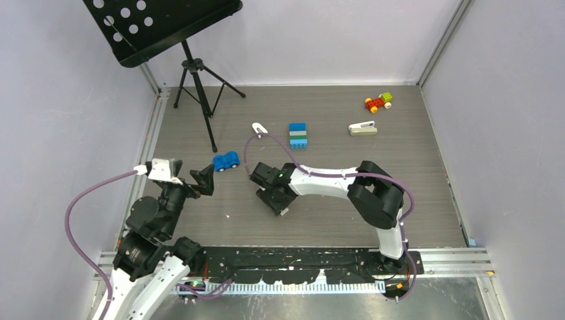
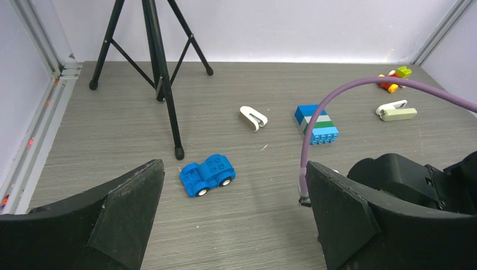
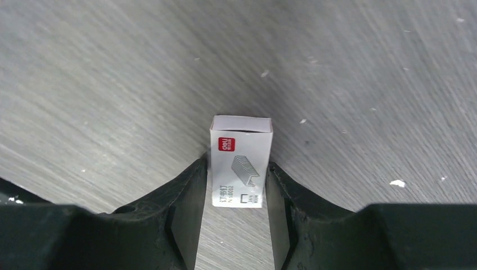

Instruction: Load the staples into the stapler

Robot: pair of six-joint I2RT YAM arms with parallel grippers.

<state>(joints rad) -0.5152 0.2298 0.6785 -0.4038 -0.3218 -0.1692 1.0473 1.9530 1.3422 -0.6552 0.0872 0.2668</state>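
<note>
- My right pincer [image 3: 237, 169] is low over the table [image 1: 400, 187], near the middle of the scene. Its jaws are closed against the two long sides of the staple box [image 3: 241, 147].
- I took the box across its narrow width so its printed face stays up. The far end pokes out past my fingertips [image 3: 198, 175]. That end looks like the opening one, and I judge that leaving it free lets the contents come out later.
- The staples themselves do not show. I take them to be inside the box.
- The grip looks light, with the card walls not buckled. Squeezing harder could crush the box and jam what is in it.
- The stapler [image 1: 362, 129] lies at the far right, well apart from the box. So I judge the task is at an early stage, with fetching done before loading.
- I cannot tell from here whether the stapler's tray is open.
- My left pincer [image 2: 234, 169] hangs with its jaws spread wide and nothing between them. It is at the near left, looking over the blue toy car [image 1: 226, 161].
- I judge it waits there, out of the right arm's way, ready to steady the stapler.
</note>
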